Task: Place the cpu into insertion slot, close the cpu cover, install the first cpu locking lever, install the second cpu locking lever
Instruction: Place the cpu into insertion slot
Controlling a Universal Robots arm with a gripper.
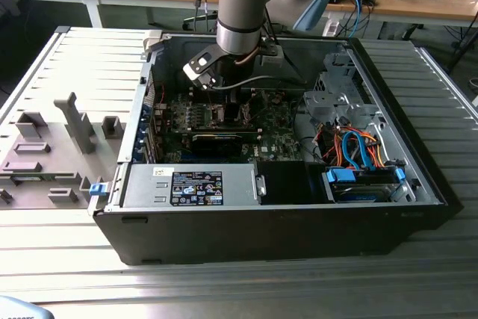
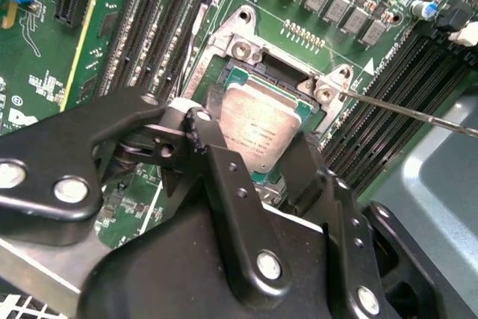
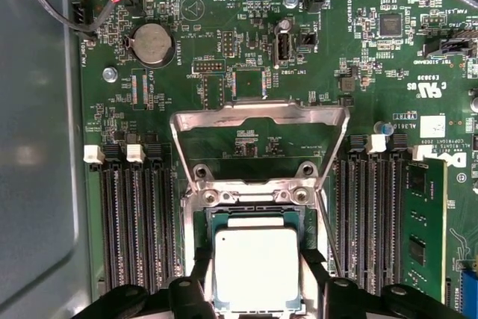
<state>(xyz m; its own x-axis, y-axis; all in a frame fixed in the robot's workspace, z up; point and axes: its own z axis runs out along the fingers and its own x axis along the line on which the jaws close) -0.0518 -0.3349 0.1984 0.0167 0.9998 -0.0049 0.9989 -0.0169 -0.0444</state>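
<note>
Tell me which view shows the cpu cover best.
The first wrist view: the cpu cover is open, its whole silver frame visible. The second wrist view leaves it unclear; in the exterior view the arm blocks it.

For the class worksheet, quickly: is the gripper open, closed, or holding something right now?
Gripper: down at the cpu, which is at the insertion slot; it is part open.

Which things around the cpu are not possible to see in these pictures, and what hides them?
1. Second wrist view: the near side of the cpu is behind the gripper.
2. First wrist view: the contacts of the insertion slot lie under the cpu, so its seating cannot be judged.
3. Exterior view: the arm stands in front of the slot and the cpu.
</note>
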